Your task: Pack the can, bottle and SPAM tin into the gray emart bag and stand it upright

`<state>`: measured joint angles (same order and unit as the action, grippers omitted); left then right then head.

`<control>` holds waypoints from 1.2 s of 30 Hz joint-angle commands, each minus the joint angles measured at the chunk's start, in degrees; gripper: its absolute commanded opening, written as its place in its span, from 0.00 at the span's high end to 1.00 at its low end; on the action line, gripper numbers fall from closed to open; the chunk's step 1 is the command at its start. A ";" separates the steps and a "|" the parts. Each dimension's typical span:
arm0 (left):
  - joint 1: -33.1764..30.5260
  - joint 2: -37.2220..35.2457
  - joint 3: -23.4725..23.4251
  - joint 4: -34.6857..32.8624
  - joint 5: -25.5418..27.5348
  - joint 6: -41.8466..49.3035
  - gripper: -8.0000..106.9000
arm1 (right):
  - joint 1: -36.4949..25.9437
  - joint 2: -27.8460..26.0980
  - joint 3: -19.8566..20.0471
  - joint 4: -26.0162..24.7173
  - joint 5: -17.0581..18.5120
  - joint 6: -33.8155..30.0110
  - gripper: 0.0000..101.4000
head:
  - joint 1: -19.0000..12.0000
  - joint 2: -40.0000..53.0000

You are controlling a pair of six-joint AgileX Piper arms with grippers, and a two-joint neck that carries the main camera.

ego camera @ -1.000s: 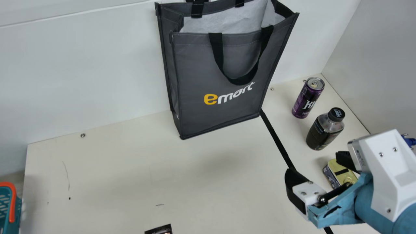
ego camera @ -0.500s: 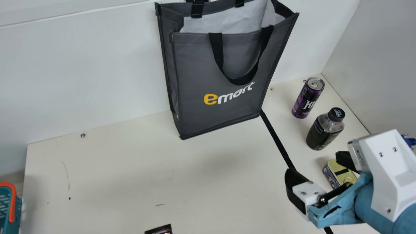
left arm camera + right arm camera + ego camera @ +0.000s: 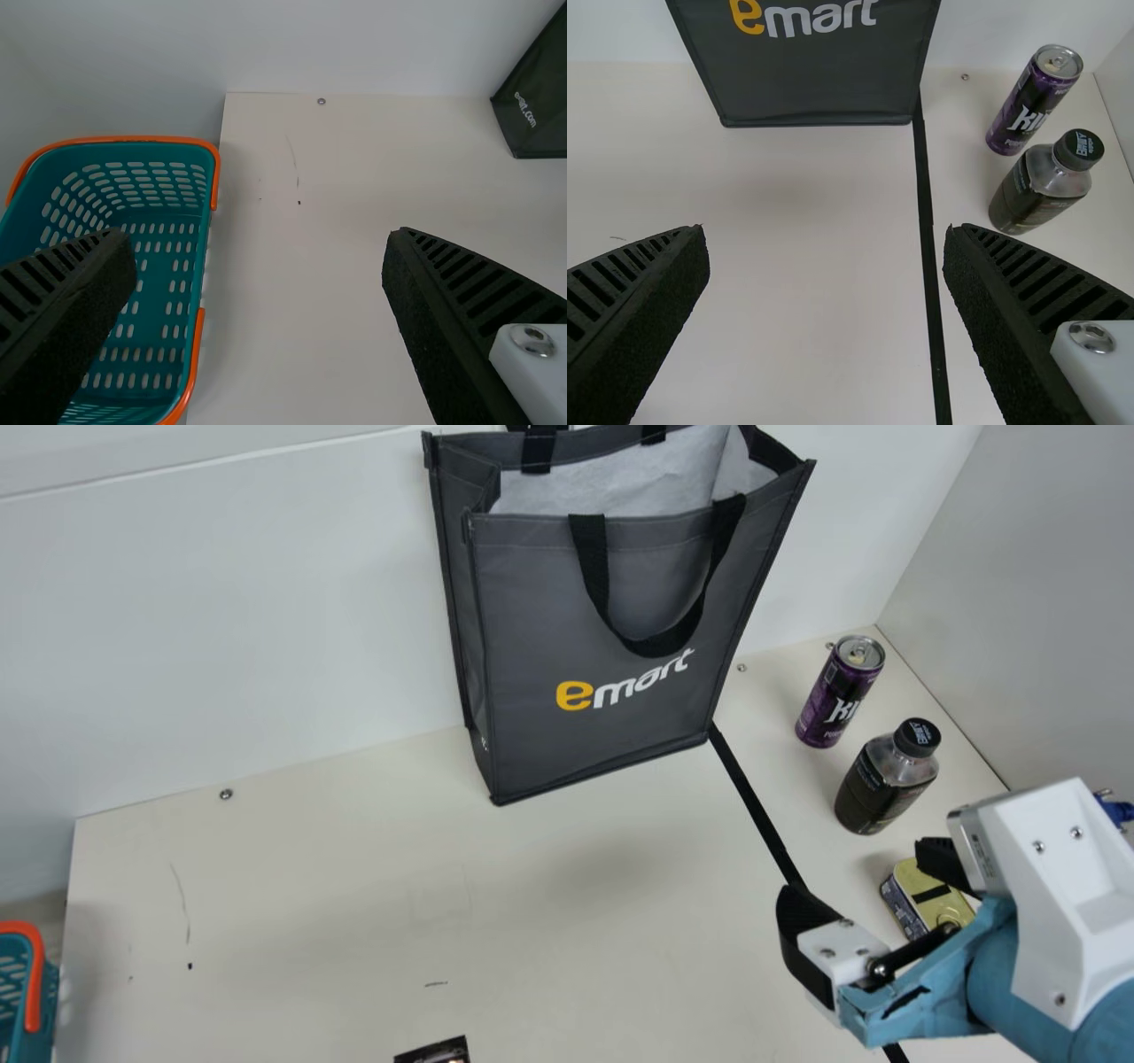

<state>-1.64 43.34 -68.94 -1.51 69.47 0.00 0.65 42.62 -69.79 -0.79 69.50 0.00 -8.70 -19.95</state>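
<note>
My right gripper (image 3: 864, 886) is at the main view's lower right, fingers wide apart and nothing between them; the right wrist view also has this gripper (image 3: 824, 266) open. Behind it lies the SPAM tin (image 3: 912, 899), partly covered by the gripper. The dark bottle (image 3: 886, 775) stands upright behind the tin, and the purple can (image 3: 840, 691) stands upright farther back. Against the back wall, the gray emart bag (image 3: 620, 611) stands upright with its top open and pale lining showing. In the left wrist view my left gripper (image 3: 257, 274) is open and holds nothing.
A teal basket (image 3: 199, 266) with orange handles sits beside the table's left edge. A black strip (image 3: 753, 802) runs along the table between the bag and the small items. A dark printed piece (image 3: 436, 1051) shows at the main view's bottom edge. White walls rise behind and at right.
</note>
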 commanded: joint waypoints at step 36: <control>0.00 0.00 0.00 0.00 0.00 0.00 0.15 | 0.97 11.42 -11.86 -1.86 -1.67 -5.03 0.06 | -1.30 -0.05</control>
<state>-1.64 43.34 -68.94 -1.51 69.47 0.00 1.80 53.49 -80.68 -2.73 67.60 -4.62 -8.70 -19.86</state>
